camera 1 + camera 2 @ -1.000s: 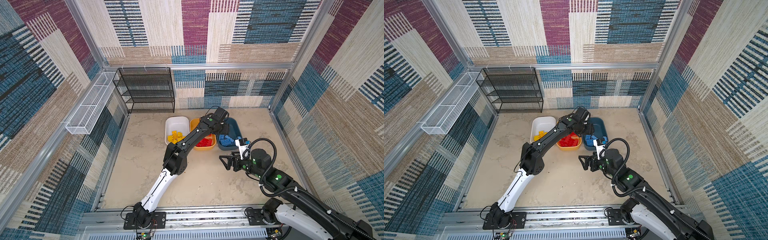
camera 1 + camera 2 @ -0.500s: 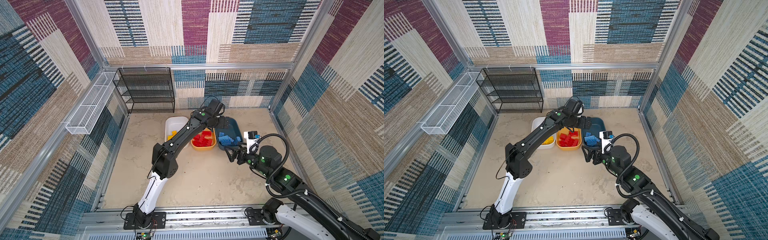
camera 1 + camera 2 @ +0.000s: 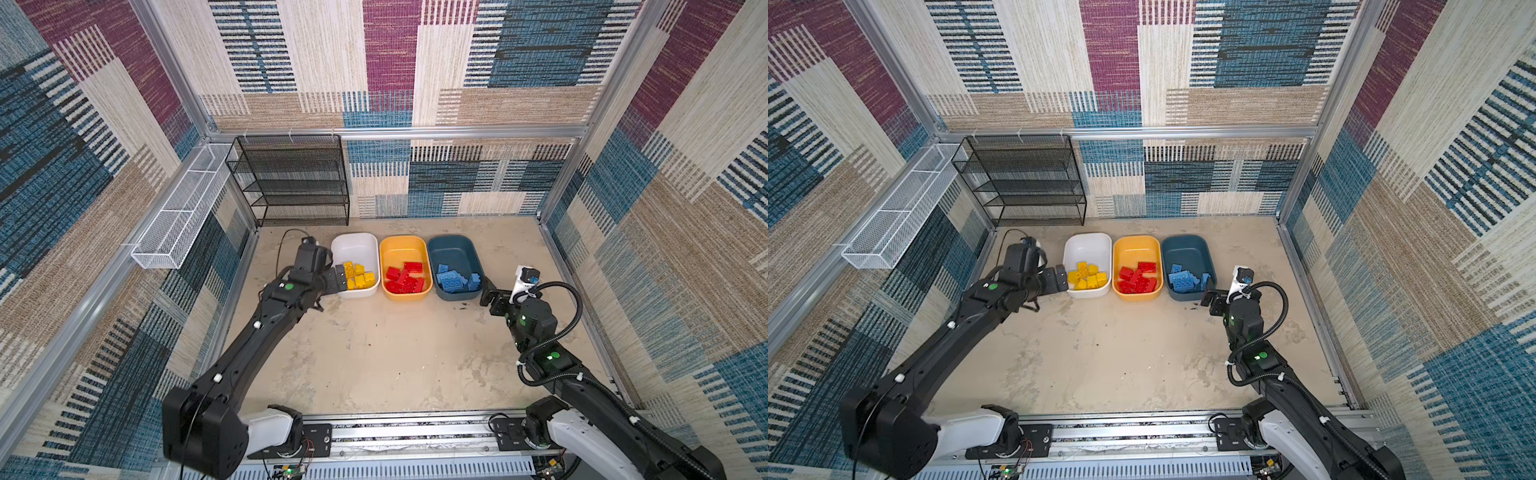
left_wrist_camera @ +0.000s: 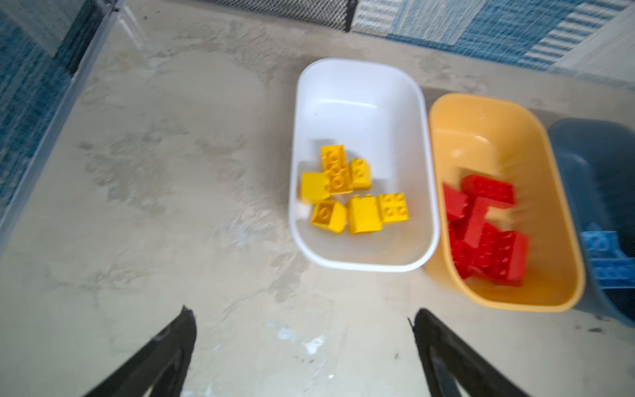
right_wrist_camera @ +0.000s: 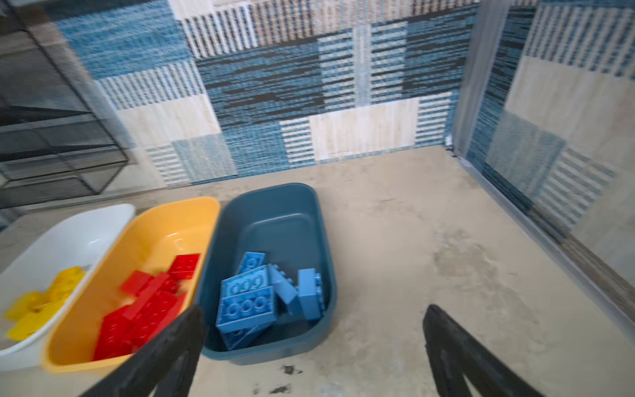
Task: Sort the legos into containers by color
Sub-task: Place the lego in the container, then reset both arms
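Pretty much done imo: yellow legos [image 3: 357, 277] in the white tub [image 3: 354, 238], red ones [image 3: 405, 278] in the orange tub [image 3: 402, 240], blue ones [image 3: 454, 281] in the teal tub [image 3: 453, 239], so left gripper [image 3: 340, 279] and right gripper [image 3: 490, 297] hang wide open and empty at the row's ends, nothing to grab.

A black mesh rack [image 3: 291, 178] stands just beside a white wire basket [image 3: 183, 210], apparently wall-hung.

Robot lab cell: aluminium-framed patterned walls [image 3: 498, 62]
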